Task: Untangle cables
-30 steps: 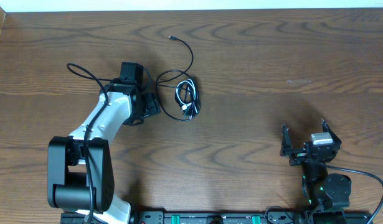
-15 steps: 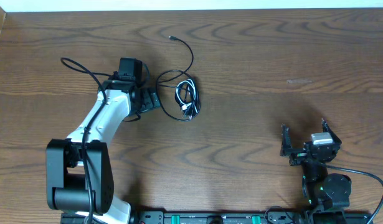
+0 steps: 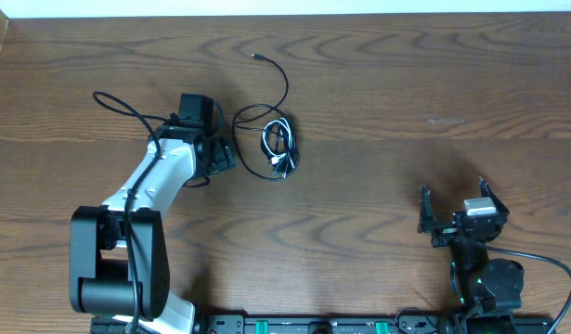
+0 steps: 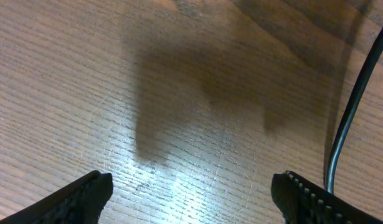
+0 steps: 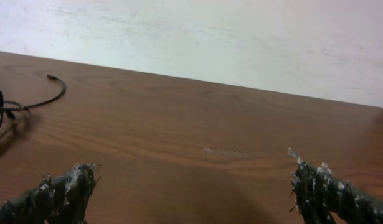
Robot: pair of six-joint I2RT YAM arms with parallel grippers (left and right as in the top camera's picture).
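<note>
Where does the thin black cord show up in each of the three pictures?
Overhead: the black cord sits upper middle, curling down beside the white cord.
Left wrist: a dark strand at the right edge, probably the same cord.
Right wrist: far left.
Shared landmark: its plug end, in the overhead and right wrist views.

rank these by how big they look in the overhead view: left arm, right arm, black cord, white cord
1. left arm, largest by far
2. right arm, though the picture's bottom edge cuts it off
3. black cord, counting the spread of its loop
4. white cord, a small coil
</note>
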